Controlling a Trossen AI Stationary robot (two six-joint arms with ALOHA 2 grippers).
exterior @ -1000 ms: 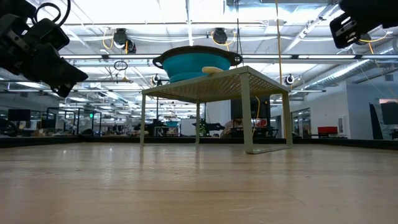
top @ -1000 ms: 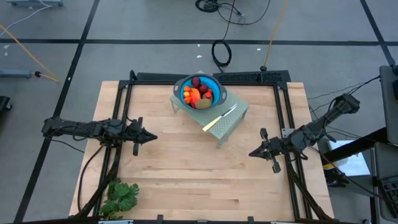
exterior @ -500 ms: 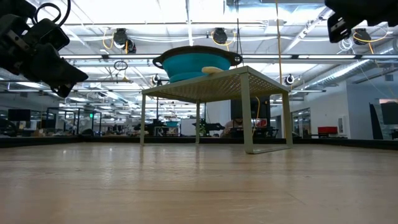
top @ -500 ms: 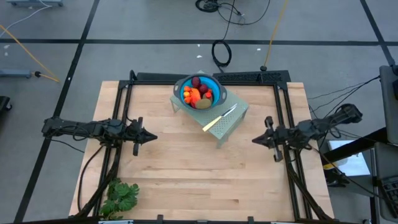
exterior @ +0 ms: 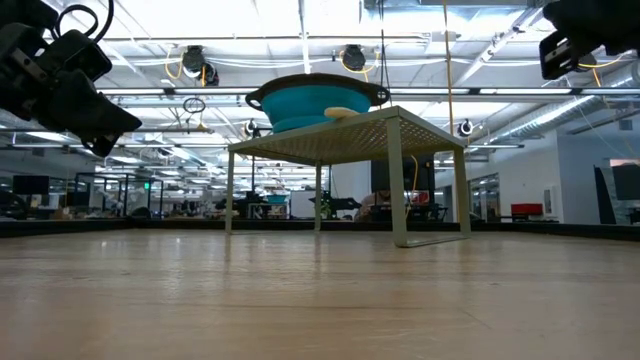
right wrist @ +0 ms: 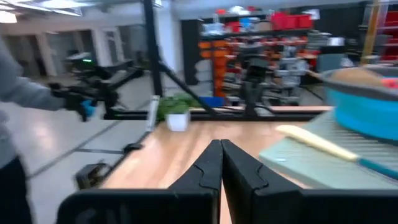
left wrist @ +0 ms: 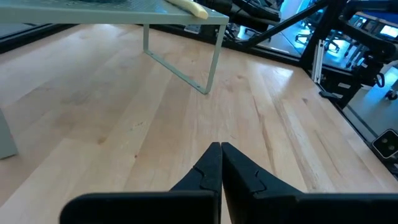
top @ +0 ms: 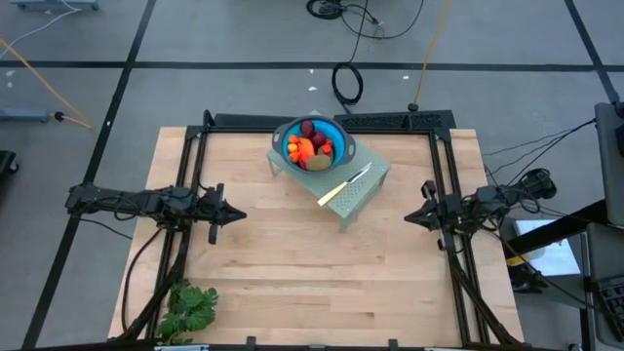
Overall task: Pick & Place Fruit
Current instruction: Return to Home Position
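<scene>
The fruit (top: 313, 146), dark red balls, orange-red pieces and an olive-brown oval, lies in a blue bowl (top: 334, 136) on a pale green wire stand (top: 366, 193) at the table's far middle. In the low view the bowl (exterior: 312, 103) hides the fruit. My left gripper (top: 241, 215) hovers shut over the table's left half, fingertips together in its wrist view (left wrist: 220, 148). My right gripper (top: 409, 218) hovers shut near the table's right edge, level with the stand, fingers closed in its wrist view (right wrist: 220, 144).
A yellow-handled knife (top: 343, 185) lies on the stand beside the bowl. A leafy green bunch (top: 189, 306) sits at the table's near left corner. Black rails (top: 322, 121) frame the table's far and side edges. Bare wood spans the table's middle and near part.
My right gripper has drawn back toward the table's right edge and moved a little toward the far edge, its arm folding in. Its fingers stayed shut. The left arm and the fruit have kept still.
</scene>
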